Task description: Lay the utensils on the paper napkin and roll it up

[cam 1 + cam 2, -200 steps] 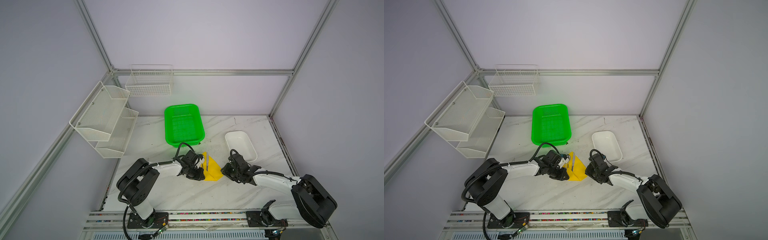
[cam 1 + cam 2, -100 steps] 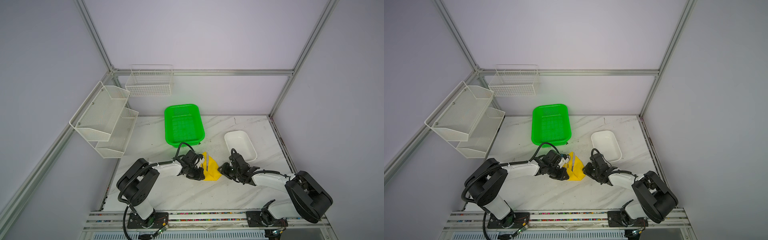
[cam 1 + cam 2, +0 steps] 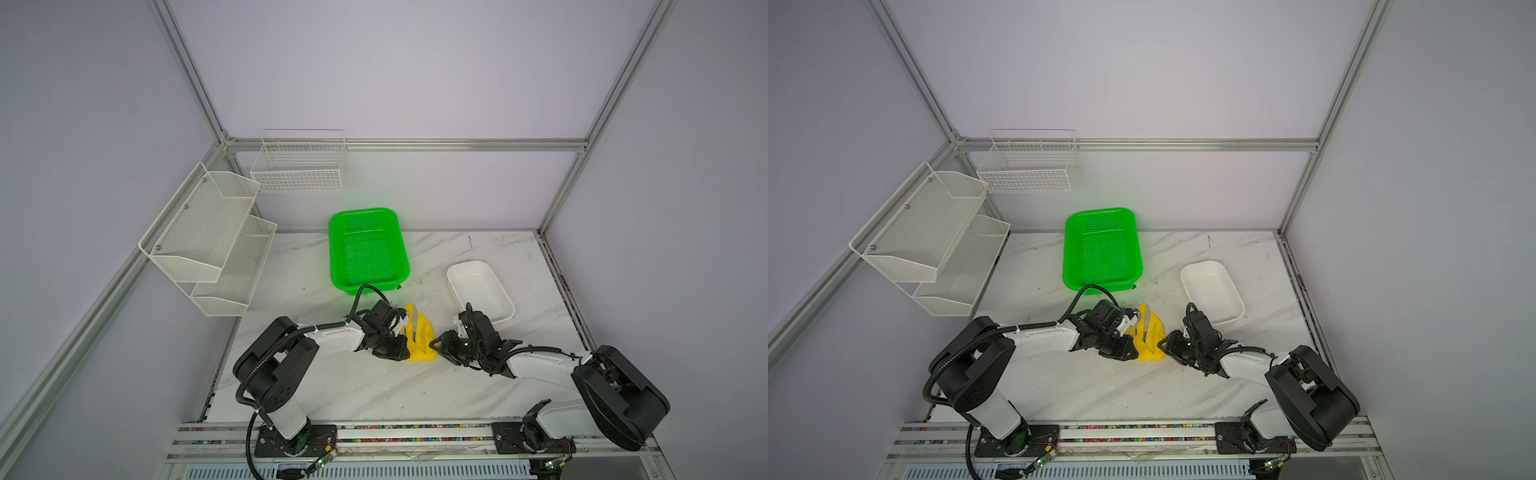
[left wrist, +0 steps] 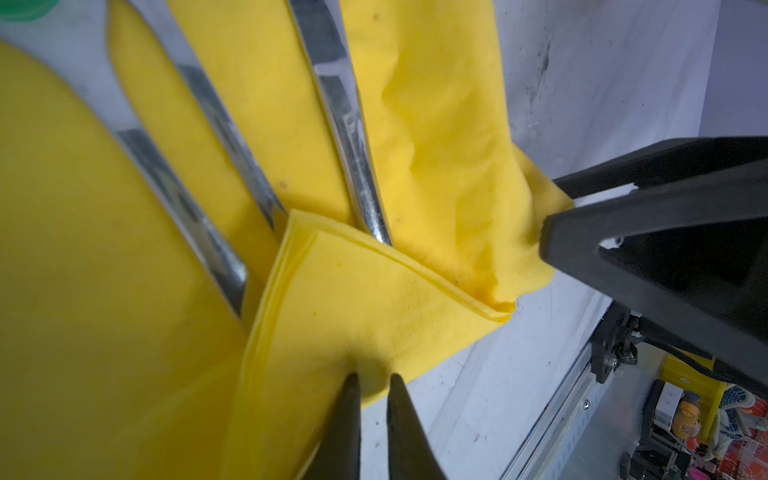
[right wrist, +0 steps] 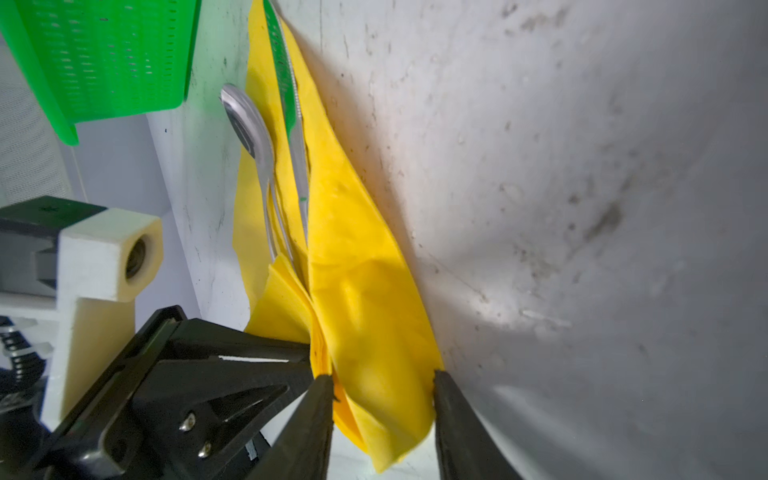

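The paper napkin [image 4: 374, 324] looks limp and tearable, the utensils [image 4: 345, 124] slippery; left pincer [image 4: 371, 390] presses on its folded corner, right pincer [image 5: 382, 380] clasps the bunched edge, both sensible holds.

Lavender walls [image 3: 415, 75], aluminium frame [image 3: 407, 144], marble tabletop [image 3: 374, 386], 2-tier mesh shelf [image 3: 199, 232], wire basket [image 3: 299, 178].

Folded paper napkin [image 4: 374, 311] under left pincer [image 4: 372, 381] — utensils [image 4: 338, 112] under flap.
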